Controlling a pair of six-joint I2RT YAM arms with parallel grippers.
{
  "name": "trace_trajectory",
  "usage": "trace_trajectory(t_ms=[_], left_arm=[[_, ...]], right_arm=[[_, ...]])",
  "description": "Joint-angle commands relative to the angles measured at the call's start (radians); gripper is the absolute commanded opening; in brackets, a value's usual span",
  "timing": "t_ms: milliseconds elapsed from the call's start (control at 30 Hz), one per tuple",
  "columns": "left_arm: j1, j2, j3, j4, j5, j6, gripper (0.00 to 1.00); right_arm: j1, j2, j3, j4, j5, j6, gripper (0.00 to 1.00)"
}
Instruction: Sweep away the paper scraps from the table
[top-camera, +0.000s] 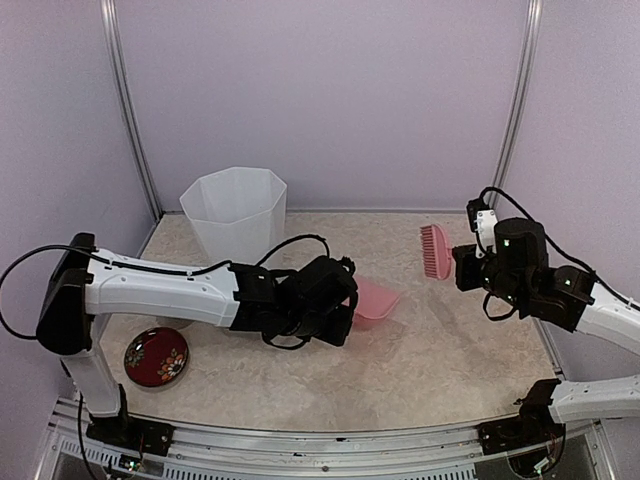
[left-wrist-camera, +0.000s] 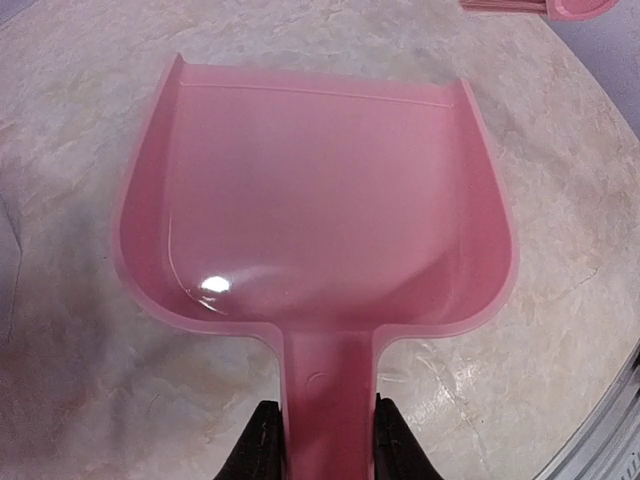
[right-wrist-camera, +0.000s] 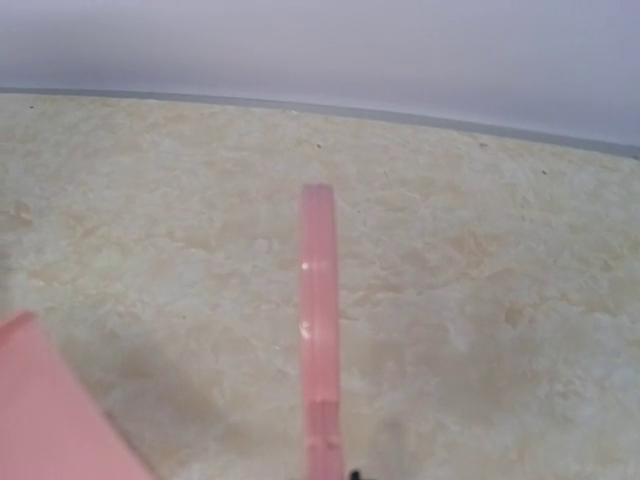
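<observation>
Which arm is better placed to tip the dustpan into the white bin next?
Left. The left end effector grips the dustpan by its handle, and the white bin stands close behind that arm. The right end effector holds only the brush, on the opposite side.

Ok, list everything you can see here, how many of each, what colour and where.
dustpan: one, pink, mid-table, its handle in the left gripper
brush: one, pink, right side, held by the right gripper
bin: one, white, back left of the table
dish: one, red patterned, near left, beside the left arm's base
paper scraps: none visible in any view
table: one, beige mottled
left gripper: one, black, shut on the dustpan handle
right gripper: one, black, shut on the brush
</observation>
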Motion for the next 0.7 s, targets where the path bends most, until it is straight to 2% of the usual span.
trace_trajectory(t_ms=[0, 167, 667], left_arm=[[-0.007, 0.108, 0.102, 0.021, -0.042, 0.024, 0.00], [0.001, 0.227, 0.192, 0.036, -0.025, 0.038, 0.00], [0.065, 0.354, 0.195, 0.174, -0.015, 0.042, 0.00]], right_arm=[[-0.010, -0.025, -0.022, 0.093, -0.039, -0.074, 0.00], [-0.010, -0.021, -0.042, 0.119, -0.060, -0.099, 0.00], [-0.012, 0.054, -0.103, 0.223, -0.116, -0.152, 0.00]])
